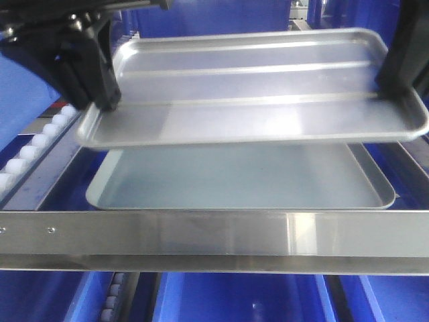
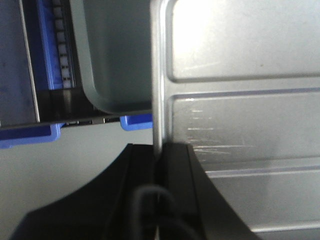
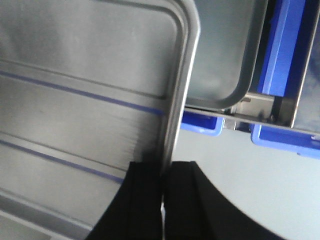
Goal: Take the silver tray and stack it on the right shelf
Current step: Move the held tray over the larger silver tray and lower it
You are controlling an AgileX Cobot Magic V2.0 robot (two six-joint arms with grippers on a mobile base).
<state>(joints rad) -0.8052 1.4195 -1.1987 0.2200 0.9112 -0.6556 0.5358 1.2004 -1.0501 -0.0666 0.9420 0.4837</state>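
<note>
Above the right shelf we pinch the silver tray by both short rims, left gripper and right gripper clamped; it looks light, stiff, slick

Honestly, there's nothing to read in any of the three views. The silver tray has no stamp, brand or number on it. Same story for the duller tray right under it, the front bar of the right shelf just below that, and the blue bins under the bar: no lettering, stickers or signs on any of them.
</note>
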